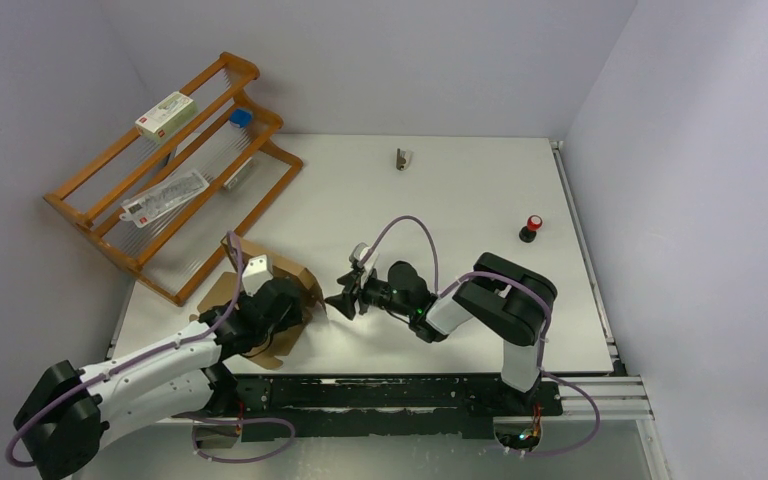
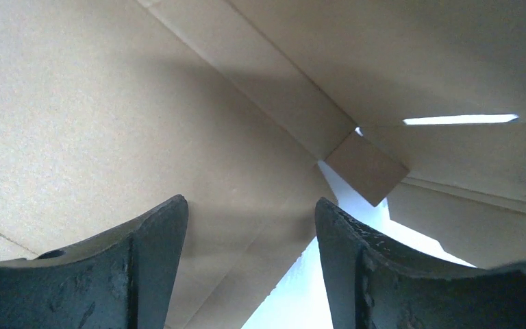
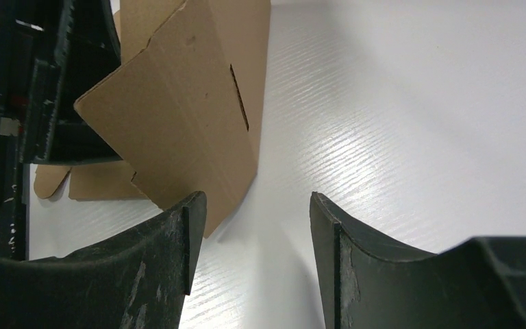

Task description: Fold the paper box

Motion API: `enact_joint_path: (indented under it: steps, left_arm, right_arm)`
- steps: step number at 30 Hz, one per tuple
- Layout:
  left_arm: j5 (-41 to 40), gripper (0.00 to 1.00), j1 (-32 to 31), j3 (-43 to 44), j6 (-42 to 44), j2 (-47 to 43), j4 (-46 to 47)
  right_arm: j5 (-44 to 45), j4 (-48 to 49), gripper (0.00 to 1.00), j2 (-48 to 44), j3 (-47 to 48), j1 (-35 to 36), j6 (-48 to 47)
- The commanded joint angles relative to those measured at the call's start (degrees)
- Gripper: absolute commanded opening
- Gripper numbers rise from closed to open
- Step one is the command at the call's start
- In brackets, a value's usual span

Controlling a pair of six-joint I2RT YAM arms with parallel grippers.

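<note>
The paper box [image 1: 282, 268] is a brown cardboard sheet, partly folded, lying at the near left of the table with flaps standing up. My left gripper [image 1: 290, 305] hovers right over it. In the left wrist view that gripper [image 2: 250, 205] is open, the cardboard panels [image 2: 109, 103] fill the frame just beyond its tips, and a slit [image 2: 460, 119] shows. My right gripper [image 1: 345, 300] sits just right of the box. It [image 3: 257, 199] is open with only bare table between the fingers, and a raised slotted flap [image 3: 185, 116] stands beside its left finger [image 3: 178, 240].
A wooden rack [image 1: 110, 215] stands at the back left, holding a white carton with red print [image 1: 166, 113], a clear packet [image 1: 165, 198] and a blue item [image 1: 241, 117]. A small metal clip [image 1: 401, 159] and a red-topped knob [image 1: 532, 228] lie on the white table [image 1: 460, 200].
</note>
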Motion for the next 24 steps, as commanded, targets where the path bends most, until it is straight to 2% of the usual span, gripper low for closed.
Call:
enact_joint_path:
  steps: [1, 6, 12, 18, 24]
  left_arm:
    - [1.76, 0.72, 0.28, -1.47, -1.6, 0.89, 0.22]
    - [4.29, 0.65, 0.27, -1.78, 0.61, 1.64, 3.25]
    - [12.01, 0.56, 0.27, -3.35, 2.92, 5.99, 13.12]
    - [17.74, 0.52, 0.1, -4.72, 3.05, 10.72, 22.24]
    - [19.67, 0.48, -0.81, -3.96, 3.28, 12.91, 25.14]
  right_arm:
    - [-1.69, 2.7, 0.61, -1.42, -0.33, 0.37, 0.03]
    - [-3.13, 2.44, 0.61, -1.66, 0.17, 0.36, 0.1]
    - [-1.2, 2.27, 0.61, -2.05, 0.09, 0.36, -0.35]
    - [0.45, 0.83, 0.62, -2.41, 0.1, 0.27, -1.77]
    - [4.36, 1.08, 0.63, -1.95, 0.15, -0.21, -2.47]
